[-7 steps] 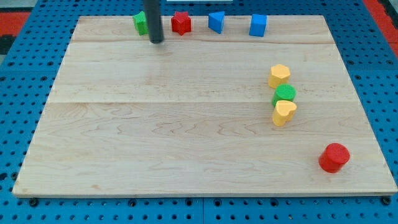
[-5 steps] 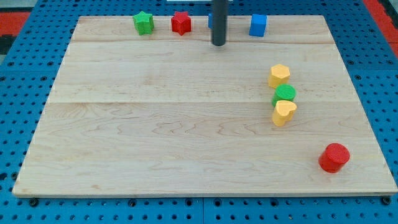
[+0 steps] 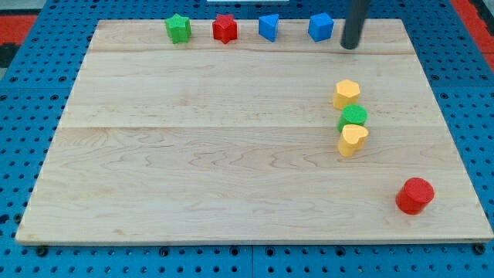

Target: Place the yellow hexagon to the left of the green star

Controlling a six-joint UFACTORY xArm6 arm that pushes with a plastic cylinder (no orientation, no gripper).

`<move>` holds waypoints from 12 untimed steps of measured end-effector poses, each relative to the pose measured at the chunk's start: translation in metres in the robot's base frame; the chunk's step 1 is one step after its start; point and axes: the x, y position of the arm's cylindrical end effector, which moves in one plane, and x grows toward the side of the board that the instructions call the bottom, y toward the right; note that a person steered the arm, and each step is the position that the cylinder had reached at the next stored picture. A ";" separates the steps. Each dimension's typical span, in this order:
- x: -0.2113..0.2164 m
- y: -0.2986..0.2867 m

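Hovering near the view's top right of the wooden board (image 3: pixel 231 170), my tip (image 3: pixel 350 46) sits just to the view's right of a blue block (image 3: pixel 321 26) and touches no block; being a bare rod, it has nothing to open, close or grip with.

Taking the green star (image 3: pixel 178 28) as the landmark: it stands at the view's top edge of the board, toward the left. Along that same top row, to its right, come a red star (image 3: pixel 225 28), a second blue block (image 3: pixel 268 26), then the blue block beside my tip. Far to the star's right and lower down is a close column of three: the yellow hexagon (image 3: pixel 346 93) uppermost, a green cylinder (image 3: pixel 353 117) under it, and a yellow heart (image 3: pixel 353 139) lowest, each seeming to touch the next. A red cylinder (image 3: pixel 415 194) lies well apart, lower and farther right still.

The relation that matters: the hexagon lies almost straight below my tip, toward the view's bottom, with open board between. Its goal is far off to the view's left and up, so I judge the tip must get round to the hexagon's right side before pushing leftward.

The hexagon is compact, with no real long axis; which way it points cannot be made out.
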 end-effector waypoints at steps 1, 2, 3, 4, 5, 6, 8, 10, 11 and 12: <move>0.028 0.008; 0.043 0.017; 0.076 0.018; 0.107 -0.004; 0.107 -0.077; 0.107 -0.155; 0.135 -0.213; 0.081 -0.238; 0.056 -0.280; 0.021 -0.326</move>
